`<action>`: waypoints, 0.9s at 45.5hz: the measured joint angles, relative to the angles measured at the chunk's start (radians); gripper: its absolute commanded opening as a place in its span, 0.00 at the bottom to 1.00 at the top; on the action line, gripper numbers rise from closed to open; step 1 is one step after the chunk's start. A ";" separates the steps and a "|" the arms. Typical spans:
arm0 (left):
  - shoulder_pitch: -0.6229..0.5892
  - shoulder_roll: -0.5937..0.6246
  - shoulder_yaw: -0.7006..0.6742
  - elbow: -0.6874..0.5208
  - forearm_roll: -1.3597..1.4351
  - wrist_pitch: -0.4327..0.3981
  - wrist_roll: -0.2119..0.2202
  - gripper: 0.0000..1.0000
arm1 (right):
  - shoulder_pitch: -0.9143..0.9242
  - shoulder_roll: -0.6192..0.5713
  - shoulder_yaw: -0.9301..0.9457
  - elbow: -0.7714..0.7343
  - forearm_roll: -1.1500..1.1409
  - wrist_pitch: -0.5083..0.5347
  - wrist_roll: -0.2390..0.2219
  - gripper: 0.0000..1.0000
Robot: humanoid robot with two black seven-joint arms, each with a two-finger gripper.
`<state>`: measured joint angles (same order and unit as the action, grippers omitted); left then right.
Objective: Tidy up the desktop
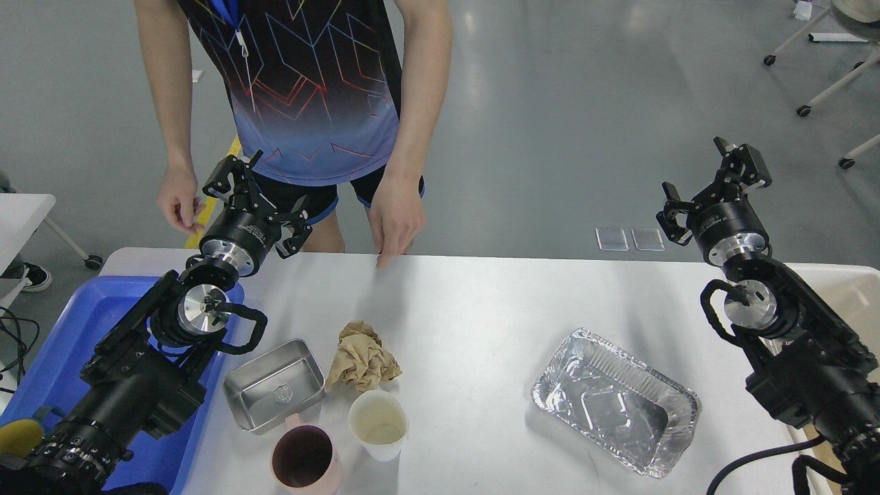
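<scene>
The white desktop holds a small steel tray, a crumpled brown paper ball, a white paper cup, a pink mug and a foil tray. My left gripper hovers open above the desktop's far left corner, holding nothing. High over the right end, my right gripper is also open and empty. Both stay well clear of the objects.
A blue plastic tub sits left of the desktop, a beige bin at the right. A person stands at the far edge, one hand touching the desktop, the other hand beside my left gripper.
</scene>
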<state>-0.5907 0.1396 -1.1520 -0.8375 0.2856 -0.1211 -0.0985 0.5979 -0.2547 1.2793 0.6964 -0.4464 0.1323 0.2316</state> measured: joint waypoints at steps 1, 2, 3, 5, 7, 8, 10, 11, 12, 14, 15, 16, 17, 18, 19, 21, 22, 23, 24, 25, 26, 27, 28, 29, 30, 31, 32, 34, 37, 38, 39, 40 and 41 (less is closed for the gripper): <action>0.000 0.000 0.000 0.000 0.000 0.000 -0.001 0.97 | -0.001 0.000 0.000 0.000 0.000 0.000 0.000 1.00; 0.000 0.000 0.000 0.000 0.000 0.000 -0.001 0.97 | -0.001 0.000 0.000 0.000 0.000 0.000 0.000 1.00; 0.000 0.000 0.000 0.000 0.000 0.000 -0.001 0.97 | -0.001 0.000 0.000 0.000 0.000 0.000 0.000 1.00; 0.000 -0.001 0.000 0.000 0.001 0.000 -0.002 0.97 | -0.001 0.000 0.000 0.000 0.000 0.000 0.000 1.00; -0.001 -0.002 0.000 0.000 0.001 0.000 -0.004 0.97 | -0.002 0.000 0.000 0.000 0.000 0.000 0.000 1.00; -0.002 -0.002 0.000 0.000 0.001 0.000 -0.005 0.97 | -0.002 0.000 0.000 0.000 0.000 0.000 0.000 1.00; -0.002 -0.002 0.000 0.000 0.001 0.000 -0.005 0.97 | -0.002 0.000 0.000 0.000 0.000 0.000 0.000 1.00; -0.003 -0.002 0.000 0.000 0.001 0.000 -0.005 0.97 | -0.002 0.000 0.000 0.000 0.000 0.000 0.000 1.00; -0.003 -0.002 0.000 0.000 0.001 0.000 -0.005 0.97 | -0.002 0.000 0.000 0.000 0.000 0.000 0.000 1.00; -0.004 -0.003 -0.001 0.000 -0.002 0.000 -0.005 0.97 | -0.002 0.000 0.000 0.000 0.000 0.000 0.000 1.00; -0.005 -0.003 -0.002 0.000 -0.005 0.000 -0.004 0.97 | -0.002 0.000 0.000 0.000 0.000 0.000 0.000 1.00; -0.006 -0.004 -0.004 -0.001 -0.007 0.000 -0.003 0.97 | -0.002 0.000 0.000 0.001 0.000 0.000 0.000 1.00; -0.007 -0.004 -0.005 -0.004 -0.009 0.000 0.000 0.97 | -0.002 0.001 0.000 0.001 0.000 0.000 0.000 1.00; -0.008 -0.004 -0.006 -0.008 -0.011 0.002 0.001 0.97 | -0.002 0.001 0.000 0.001 0.000 0.000 0.000 1.00; -0.009 -0.002 -0.007 -0.013 -0.011 0.006 0.002 0.97 | -0.002 0.001 0.000 0.001 0.000 0.000 0.000 1.00; -0.010 0.007 -0.005 -0.031 -0.012 0.019 0.004 0.97 | -0.002 0.001 0.000 0.002 0.000 0.000 0.000 1.00; -0.010 0.013 -0.004 -0.040 -0.012 0.023 0.005 0.97 | -0.002 0.002 0.000 0.002 0.000 0.000 0.000 1.00; -0.009 0.020 -0.003 -0.051 -0.012 0.026 0.006 0.97 | -0.002 0.002 0.000 0.002 0.000 0.000 0.000 1.00; -0.007 0.032 -0.001 -0.065 -0.013 0.029 0.006 0.97 | -0.002 0.002 0.000 0.002 0.000 0.000 0.000 1.00; -0.004 0.043 0.001 -0.078 -0.013 0.030 0.006 0.97 | -0.002 0.003 0.000 0.002 0.000 0.000 0.000 1.00; 0.000 0.056 0.005 -0.093 -0.012 0.031 0.006 0.97 | -0.003 0.003 0.000 0.002 0.000 0.000 0.000 1.00; 0.005 0.071 0.011 -0.110 -0.013 0.032 0.006 0.97 | -0.003 0.004 0.000 0.002 0.000 0.000 0.000 1.00; 0.012 0.092 0.020 -0.132 -0.013 0.034 0.006 0.97 | -0.004 0.004 0.000 0.002 0.000 0.000 0.000 1.00; 0.018 0.111 0.031 -0.153 -0.013 0.036 0.006 0.97 | -0.005 0.004 0.000 0.003 0.000 0.000 0.000 1.00; 0.024 0.132 0.043 -0.173 -0.012 0.038 0.006 0.97 | -0.005 0.004 0.000 0.003 0.000 0.000 0.000 1.00; 0.029 0.154 0.056 -0.193 -0.013 0.041 0.006 0.97 | -0.006 0.004 0.000 0.003 0.000 0.000 0.000 1.00; 0.033 0.184 0.074 -0.217 -0.013 0.047 0.005 0.97 | -0.007 0.004 0.000 0.003 0.000 0.000 0.000 1.00; 0.037 0.238 0.108 -0.249 -0.013 0.061 0.004 0.97 | -0.008 0.004 -0.001 0.003 0.000 0.000 0.000 1.00; 0.039 0.330 0.165 -0.290 -0.012 0.082 0.004 0.97 | -0.010 0.004 -0.002 0.003 0.000 0.000 0.000 1.00; 0.040 0.359 0.182 -0.303 -0.012 0.085 0.004 0.97 | -0.010 0.004 -0.003 0.003 0.000 0.000 0.000 1.00; 0.040 0.394 0.200 -0.320 -0.012 0.088 0.004 0.97 | -0.010 0.004 -0.003 0.003 0.000 0.000 0.000 1.00; 0.040 0.421 0.214 -0.336 -0.012 0.089 0.004 0.97 | -0.010 0.004 -0.003 0.003 0.000 0.001 0.000 1.00; 0.040 0.448 0.226 -0.355 -0.012 0.089 0.006 0.97 | -0.011 0.004 -0.003 0.003 0.000 0.001 0.000 1.00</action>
<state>-0.5508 0.5874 -0.9256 -1.1925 0.2733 -0.0321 -0.0925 0.5872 -0.2510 1.2765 0.6992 -0.4464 0.1328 0.2317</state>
